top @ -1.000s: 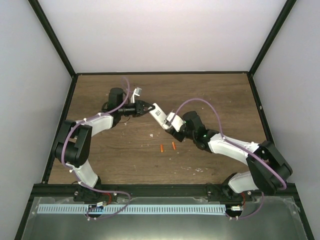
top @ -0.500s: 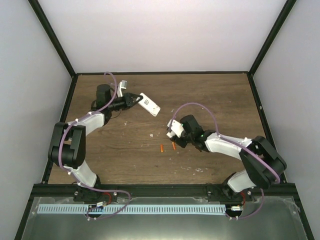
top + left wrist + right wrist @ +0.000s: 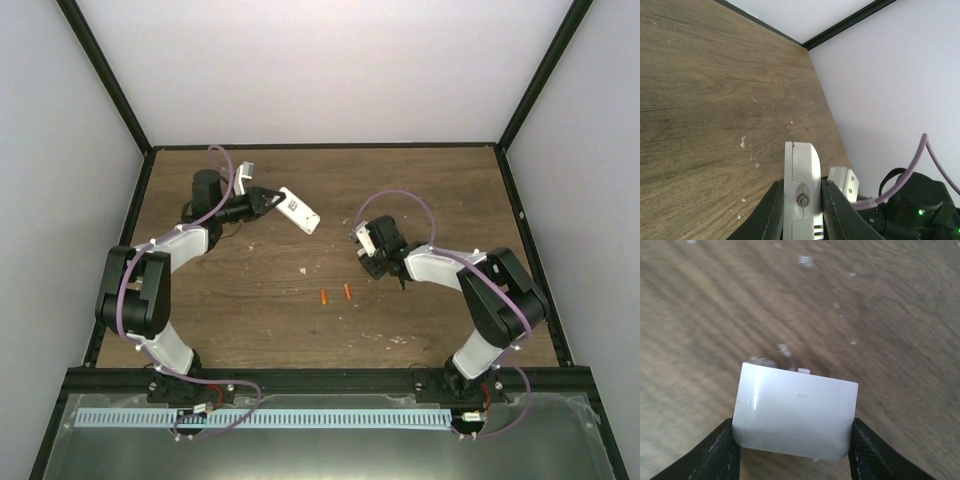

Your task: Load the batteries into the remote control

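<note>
The white remote control hangs above the back left of the table, turned edge-on in the left wrist view. My left gripper is shut on its lower end, with one black finger on each flat side. Two orange batteries lie side by side on the wood near the middle, with neither gripper touching them. My right gripper sits back and right of them, pointing down and shut on a plain white cover piece just above the table.
The wooden table is walled by white panels with black frame posts at the corners. Small pale crumbs dot the wood near the middle. A purple cable arcs over the right arm.
A second ago both grippers met at the remote. The left gripper has since carried it back and left and now holds still. The right gripper moved right with the cover.
</note>
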Motion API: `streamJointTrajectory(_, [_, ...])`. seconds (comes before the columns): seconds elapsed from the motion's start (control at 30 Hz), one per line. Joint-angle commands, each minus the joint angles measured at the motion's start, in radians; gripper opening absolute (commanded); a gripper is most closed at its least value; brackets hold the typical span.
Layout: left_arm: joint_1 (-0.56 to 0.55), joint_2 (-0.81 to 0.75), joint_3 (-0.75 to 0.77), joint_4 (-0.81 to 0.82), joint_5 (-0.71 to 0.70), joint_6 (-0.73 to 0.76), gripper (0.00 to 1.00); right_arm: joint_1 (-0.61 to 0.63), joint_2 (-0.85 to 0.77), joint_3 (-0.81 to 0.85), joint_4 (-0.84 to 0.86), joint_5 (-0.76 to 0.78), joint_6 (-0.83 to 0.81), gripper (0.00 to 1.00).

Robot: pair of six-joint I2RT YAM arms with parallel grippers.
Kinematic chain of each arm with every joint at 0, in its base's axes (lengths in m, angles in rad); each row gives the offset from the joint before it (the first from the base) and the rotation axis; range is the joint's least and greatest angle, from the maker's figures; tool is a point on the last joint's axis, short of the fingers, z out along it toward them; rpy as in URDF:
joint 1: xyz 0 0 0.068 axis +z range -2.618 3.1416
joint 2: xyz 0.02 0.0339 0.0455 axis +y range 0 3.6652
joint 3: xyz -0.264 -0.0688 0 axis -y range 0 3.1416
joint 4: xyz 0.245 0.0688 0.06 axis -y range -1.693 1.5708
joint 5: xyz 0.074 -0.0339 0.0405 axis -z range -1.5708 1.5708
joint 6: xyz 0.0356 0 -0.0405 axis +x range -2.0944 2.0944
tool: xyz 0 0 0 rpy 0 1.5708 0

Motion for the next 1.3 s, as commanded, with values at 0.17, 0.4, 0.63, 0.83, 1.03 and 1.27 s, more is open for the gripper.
streamJointTrajectory(0.17, [0.001, -0.02, 0.006, 0.013, 0.007, 0.012, 0.0, -0.091, 0.07, 0.101, -0.162, 0.112, 0.261, 0.38])
streamJointTrajectory(0.4, [0.002, -0.009, 0.012, 0.0, -0.005, 0.011, 0.0, -0.104, 0.095, 0.156, -0.225, 0.074, 0.36, 0.63])
streamJointTrajectory(0.63, [0.002, -0.004, -0.001, 0.023, 0.019, 0.018, 0.0, -0.104, 0.056, 0.181, -0.264, 0.062, 0.355, 0.7])
streamJointTrajectory(0.83, [0.001, -0.011, -0.098, 0.092, 0.034, -0.005, 0.0, -0.08, -0.008, 0.192, -0.289, -0.026, 0.338, 0.67])
streamJointTrajectory(1.03, [0.002, -0.061, -0.279, 0.231, -0.005, -0.083, 0.0, 0.054, -0.016, 0.22, -0.348, -0.047, 0.363, 0.64])
streamJointTrajectory(1.27, [0.0, -0.189, -0.515, 0.404, -0.132, -0.186, 0.0, 0.141, -0.013, 0.255, -0.393, -0.185, 0.488, 0.6])
